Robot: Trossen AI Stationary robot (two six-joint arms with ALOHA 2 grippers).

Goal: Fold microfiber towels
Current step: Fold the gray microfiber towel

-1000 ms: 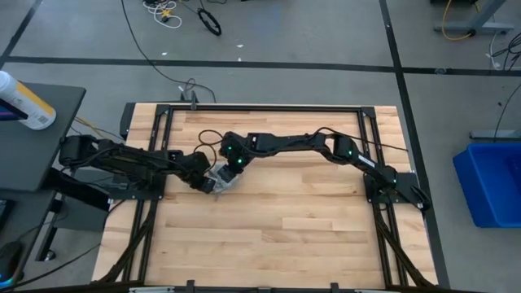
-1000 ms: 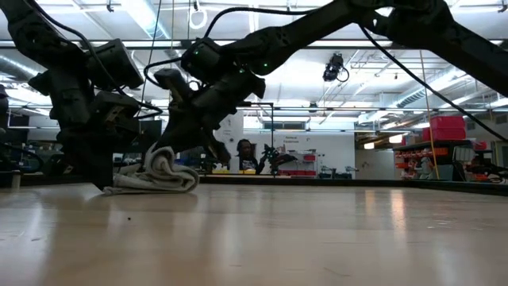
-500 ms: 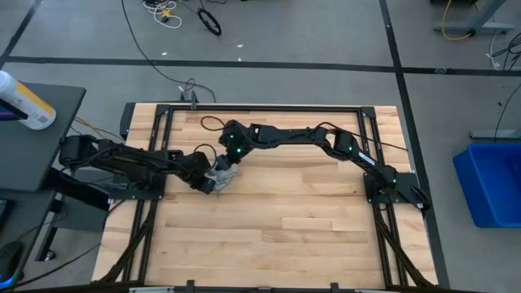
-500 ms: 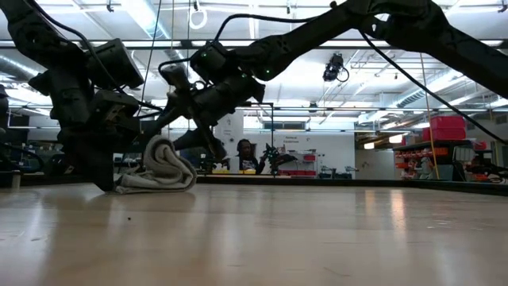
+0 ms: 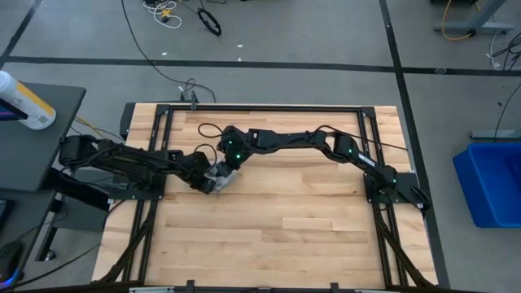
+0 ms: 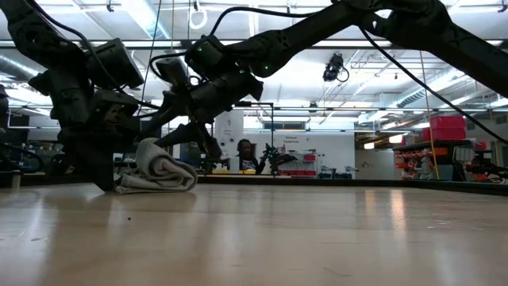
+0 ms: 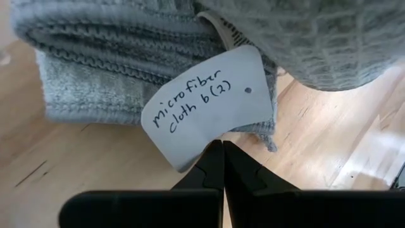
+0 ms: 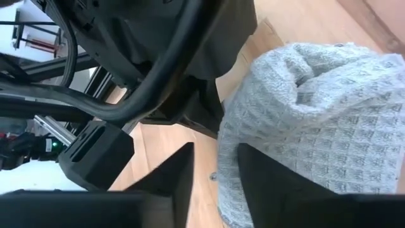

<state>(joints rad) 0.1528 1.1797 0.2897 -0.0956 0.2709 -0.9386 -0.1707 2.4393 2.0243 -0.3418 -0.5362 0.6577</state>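
One microfiber towel (image 5: 220, 176) lies bunched in a thick, uneven roll on the left-centre of the wooden desk (image 5: 285, 228), its upper fold humped over the lower layers in the low view (image 6: 163, 167). A white tag (image 7: 209, 107), handwritten "microfiber cloth b(2)", sticks out from under the layers at one corner.

The left tool (image 7: 221, 166) has its fingers pressed flat together right at the tag's edge, apparently pinching it (or the hem just under it; the overlap hides which), so that corner is anchored. The right tool (image 8: 215, 174) hovers just over the humped fold with its fingers narrowly apart and nothing between them; the cloth (image 8: 316, 120) sits beside one finger, not inside the gap.

To do this step well, my judgement is that the right tool should take a single outer edge of the hump, not the whole wad, and draw it away from the left tool so the layers open flat. The anchored corner should stay low against the desk; lifting both ends would only roll the bundle tighter.
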